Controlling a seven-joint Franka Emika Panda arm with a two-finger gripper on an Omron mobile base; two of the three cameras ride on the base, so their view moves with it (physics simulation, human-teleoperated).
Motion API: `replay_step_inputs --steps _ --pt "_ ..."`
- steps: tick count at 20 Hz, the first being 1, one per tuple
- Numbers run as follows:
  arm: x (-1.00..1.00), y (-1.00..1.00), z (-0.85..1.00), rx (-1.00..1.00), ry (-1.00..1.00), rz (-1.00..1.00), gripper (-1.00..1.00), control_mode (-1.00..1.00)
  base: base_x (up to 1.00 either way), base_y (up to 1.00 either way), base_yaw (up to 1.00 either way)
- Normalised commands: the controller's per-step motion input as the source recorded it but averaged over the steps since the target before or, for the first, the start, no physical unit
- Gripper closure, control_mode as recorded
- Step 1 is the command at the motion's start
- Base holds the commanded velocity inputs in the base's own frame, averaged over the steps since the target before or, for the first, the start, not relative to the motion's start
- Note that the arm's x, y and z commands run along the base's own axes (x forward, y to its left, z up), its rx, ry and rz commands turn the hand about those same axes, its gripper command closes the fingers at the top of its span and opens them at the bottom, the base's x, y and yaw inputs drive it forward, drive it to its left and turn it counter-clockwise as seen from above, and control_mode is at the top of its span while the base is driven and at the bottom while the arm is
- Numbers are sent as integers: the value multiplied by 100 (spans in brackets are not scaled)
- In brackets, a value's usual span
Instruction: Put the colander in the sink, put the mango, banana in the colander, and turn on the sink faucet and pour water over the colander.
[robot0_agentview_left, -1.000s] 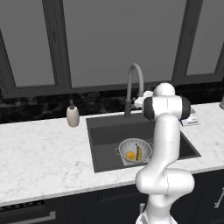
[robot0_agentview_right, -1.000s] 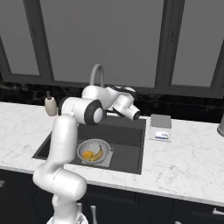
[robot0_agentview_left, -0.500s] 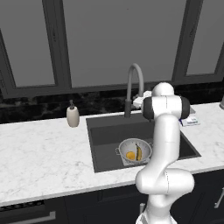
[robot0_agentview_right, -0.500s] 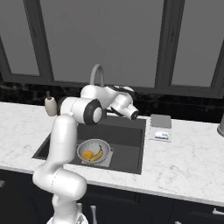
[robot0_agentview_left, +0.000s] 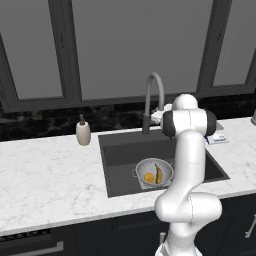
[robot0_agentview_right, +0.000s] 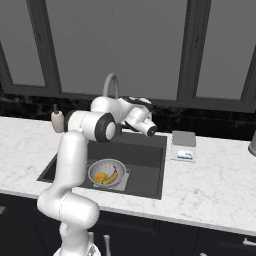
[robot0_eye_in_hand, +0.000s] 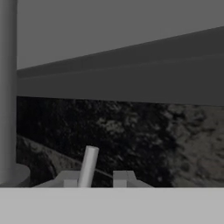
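Little has shifted in the left base view since a second ago: the colander (robot0_agentview_left: 154, 173) sits in the sink (robot0_agentview_left: 120, 155) with the mango (robot0_agentview_left: 149, 177) and banana (robot0_agentview_left: 159, 174) inside, just as before, while the arm reaches to the right side of the faucet (robot0_agentview_left: 152, 97). From the right base view the hand (robot0_agentview_right: 148, 128) has edged toward the faucet's far side, likely for its lever. Seen from the hand view, the fingers (robot0_eye_in_hand: 98, 178) are open on either side of a slim grey lever (robot0_eye_in_hand: 88, 166) beside the faucet's post
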Motion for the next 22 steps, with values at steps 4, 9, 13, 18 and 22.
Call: replay_step_inputs --steps 4,9,13,18,22 --pt "30 -41 -19 0 0 0 100 -100 0 0 0" --pt "29 -49 -28 0 0 0 100 -100 0 0 0" --pt "32 -58 -30 1 0 0 100 -100 0 0 0" --pt "34 -64 -30 3 0 0 100 -100 0 0 0" --pt "33 -69 -29 4 0 0 100 -100 0 0 0"
